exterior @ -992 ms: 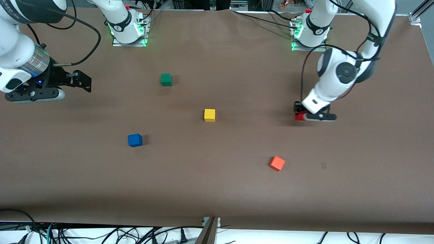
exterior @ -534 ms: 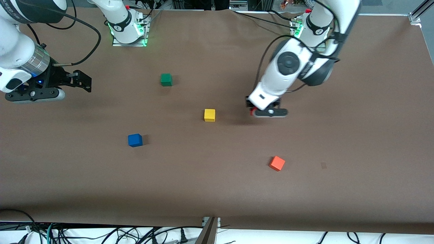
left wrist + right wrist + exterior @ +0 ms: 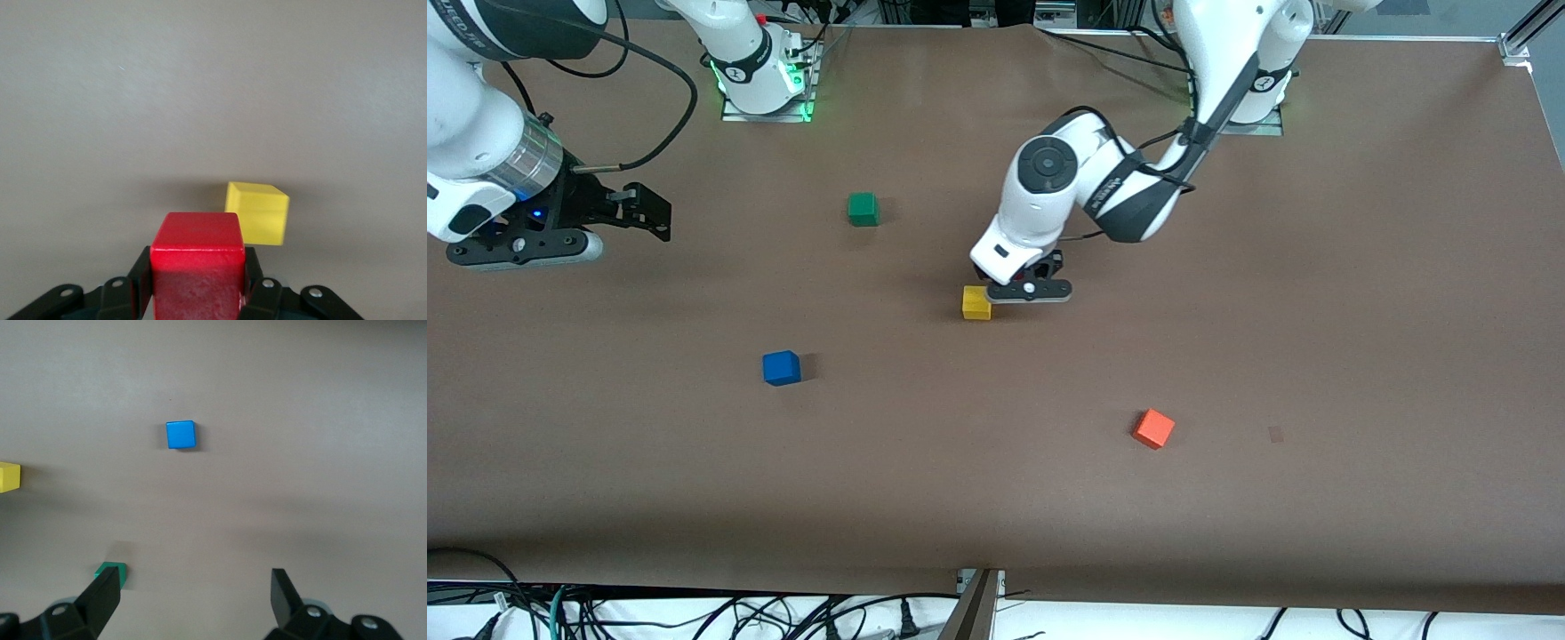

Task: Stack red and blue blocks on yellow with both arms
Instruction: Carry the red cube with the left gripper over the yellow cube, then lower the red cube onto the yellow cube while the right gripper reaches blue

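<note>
The right gripper (image 3: 654,212) waits over the counter (image 3: 1316,356) with its fingers spread wide. The blue block (image 3: 781,367) sits on the counter. The left gripper (image 3: 197,280) pinches the red block (image 3: 197,270) just beside the yellow block (image 3: 975,305).

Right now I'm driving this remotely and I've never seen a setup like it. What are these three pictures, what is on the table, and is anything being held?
Two white robot arms stand at a brown table. The wide picture looks down from a high camera facing them; the other two come from cameras on each arm's wrist.

The left gripper is shut on the red block and hangs in the air right next to the yellow block, not squarely over it. The right gripper waits open above the right arm's end of the table, holding nothing.

Lying loose on the table are the blue block, a green cube and an orange-red cube.
</note>
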